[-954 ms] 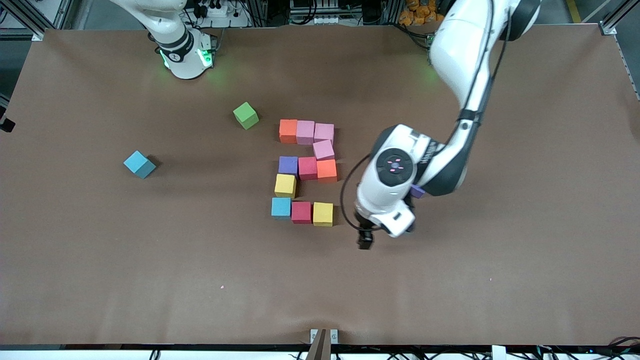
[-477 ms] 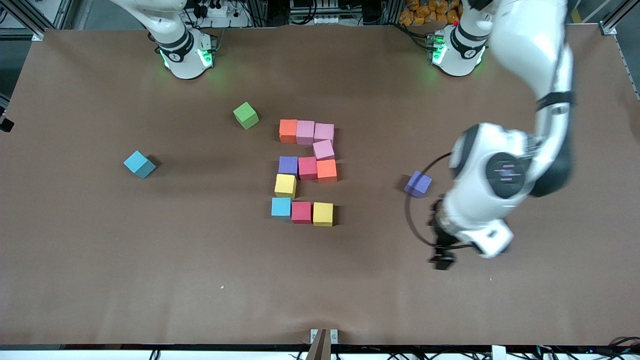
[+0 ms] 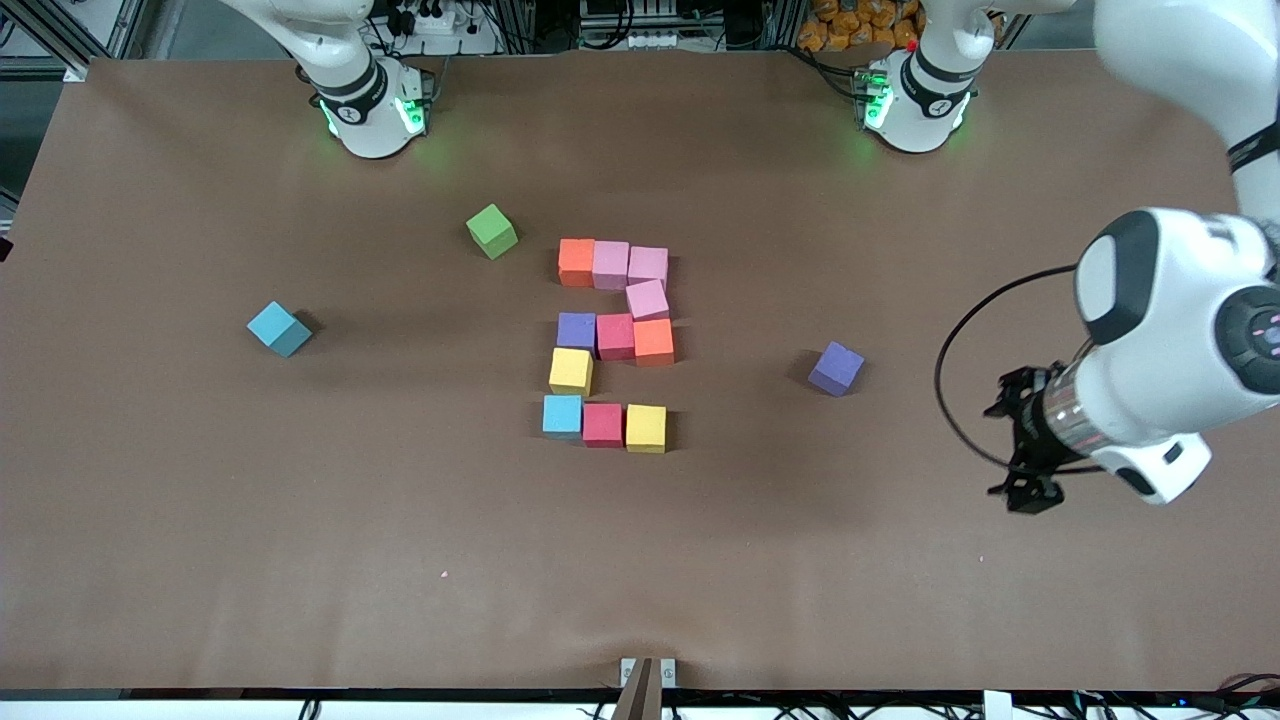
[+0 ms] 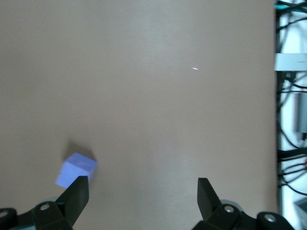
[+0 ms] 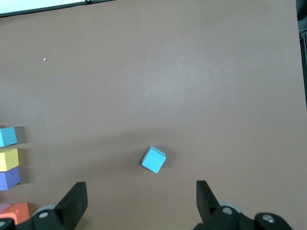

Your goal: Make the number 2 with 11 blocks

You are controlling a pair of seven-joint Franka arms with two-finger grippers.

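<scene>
Left claw (image 3: 1025,447) hangs released and empty over bare tabletop (image 3: 900,560) at the left arm's end, well apart from the number 2 (image 3: 612,344), which lies mid-table, with a loose purple cube (image 3: 836,368) between them. A green cube (image 3: 492,231) and a blue cube (image 3: 279,328) lie toward the right arm's end.

Left wrist view: spread fingers (image 4: 76,194), the purple cube (image 4: 75,170) near one.

Right wrist view: right claw (image 5: 141,203) released over the blue cube (image 5: 154,159).

Left pincer (image 4: 143,191) open over table (image 4: 158,96); purple cube (image 4: 74,170) beside one finger (image 4: 76,194).
</scene>
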